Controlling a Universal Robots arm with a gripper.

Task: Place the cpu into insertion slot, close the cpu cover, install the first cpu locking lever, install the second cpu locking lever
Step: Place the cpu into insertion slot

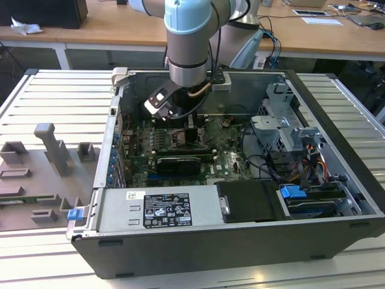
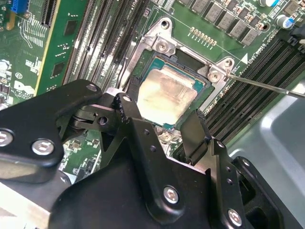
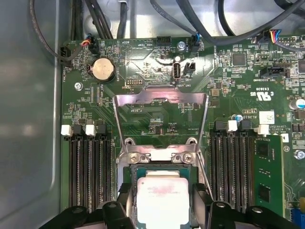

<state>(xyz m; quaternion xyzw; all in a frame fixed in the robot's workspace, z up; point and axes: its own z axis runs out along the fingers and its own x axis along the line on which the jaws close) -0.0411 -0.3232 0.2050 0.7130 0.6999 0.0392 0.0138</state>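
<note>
1. Gripper (image 2: 159, 112) is low inside the case at the socket. Its black fingers (image 2: 126, 109) are open on two opposite sides of the cpu, with a gap on each side, so it is not holding the chip.
2. Slatted metal table (image 1: 54, 84) carries everything, with wooden desks (image 1: 120, 33) behind it.
3. Open computer case (image 1: 198, 253) lies on its side on the table, and the arm (image 1: 187, 42) reaches in from above.
4. Grey fixture block (image 1: 54, 150) is on the table at the exterior view's left, apart from the case.
5. Power supply (image 1: 159, 208) with a label sticker runs along the case's near wall. A blue latch (image 1: 293, 192) is at the exterior view's right.
6. Green motherboard (image 3: 228, 95) lies on the case floor, with a long black expansion card (image 1: 177, 164) plugged in near the socket.
7. Black memory slots (image 3: 90, 171) run in banks on both sides of the socket.
8. cpu cover (image 3: 162, 98) is open, swung back off the socket and hinged at the socket's edge. Green board shows through its window.
9. insertion slot (image 2: 188, 61) is a dark recess with a metal rim, uncovered, with the chip inside it.
10. cpu (image 3: 164, 200) has its smudged silver top facing up. It lies flat in the insertion slot between the fingers.
11. Thin locking lever (image 2: 267, 87) is unlatched and sticks out from a socket corner across the memory slots.
12. Coin cell (image 3: 103, 70) is on the board, on the far side of the cover from the chip.
</note>
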